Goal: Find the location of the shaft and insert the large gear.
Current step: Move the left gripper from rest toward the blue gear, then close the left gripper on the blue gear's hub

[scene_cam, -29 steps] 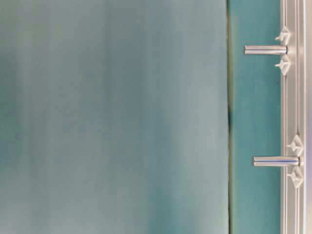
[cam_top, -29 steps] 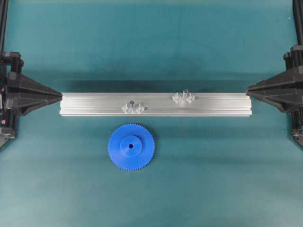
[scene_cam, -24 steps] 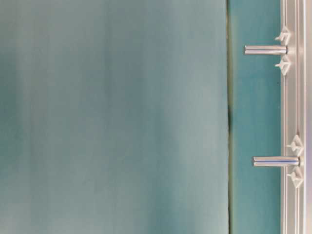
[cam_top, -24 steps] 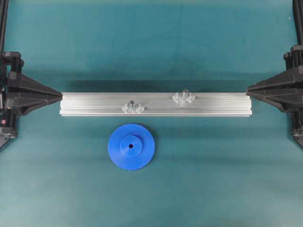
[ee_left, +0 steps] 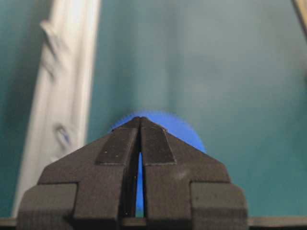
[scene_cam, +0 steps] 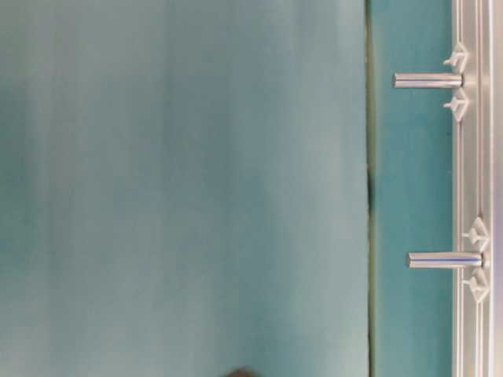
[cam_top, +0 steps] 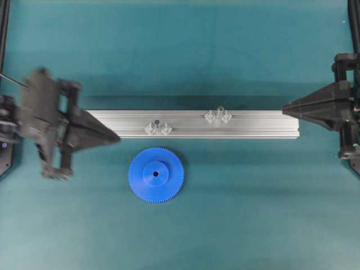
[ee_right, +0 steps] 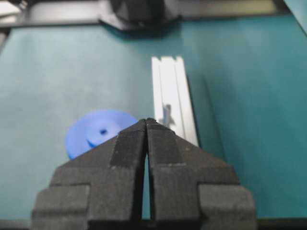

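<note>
Nothing inserted yet: gear [cam_top: 156, 175] flat on table just ahead of shut, empty left gripper [cam_top: 115, 135], shaft [cam_top: 157, 122] bare, right gripper [cam_top: 284, 108] shut, empty.

Overhead view looks straight down on the desk [cam_top: 236, 214], taking in the whole aluminium rail [cam_top: 247, 125]. Table-level view sits close, turned sideways, showing the rail [scene_cam: 471, 173] along its right edge with both pins. Left wrist view looks along its claw [ee_left: 139, 123] from near; right wrist view likewise over its claw [ee_right: 146, 125]. All four share the rail.
</note>
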Tool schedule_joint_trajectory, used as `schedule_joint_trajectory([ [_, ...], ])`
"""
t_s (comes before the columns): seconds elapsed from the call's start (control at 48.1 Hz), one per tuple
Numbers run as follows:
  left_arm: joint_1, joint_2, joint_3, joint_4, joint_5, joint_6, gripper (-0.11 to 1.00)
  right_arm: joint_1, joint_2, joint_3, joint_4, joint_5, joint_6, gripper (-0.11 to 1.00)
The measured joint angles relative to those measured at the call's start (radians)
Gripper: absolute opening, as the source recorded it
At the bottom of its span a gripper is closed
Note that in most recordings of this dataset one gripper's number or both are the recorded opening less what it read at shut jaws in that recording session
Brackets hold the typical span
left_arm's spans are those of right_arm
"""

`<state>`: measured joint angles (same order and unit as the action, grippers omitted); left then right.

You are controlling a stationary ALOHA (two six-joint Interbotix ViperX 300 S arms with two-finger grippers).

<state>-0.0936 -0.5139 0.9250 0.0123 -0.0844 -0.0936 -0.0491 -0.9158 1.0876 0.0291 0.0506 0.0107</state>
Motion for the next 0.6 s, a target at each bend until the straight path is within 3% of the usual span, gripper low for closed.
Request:
schedule_joint_trajectory([
  [0.249,-0.032,0.152,-0.121,0.0,0.123,-0.035,0.0,-0.08,0.066,-0.005,-0.002,0.084,0.002,0.03],
  [0.603,-0.035,0.288,-0.229,0.0,0.284,-0.034,0.03,-0.084,0.12,-0.02,0.0,0.176,0.002,0.03],
])
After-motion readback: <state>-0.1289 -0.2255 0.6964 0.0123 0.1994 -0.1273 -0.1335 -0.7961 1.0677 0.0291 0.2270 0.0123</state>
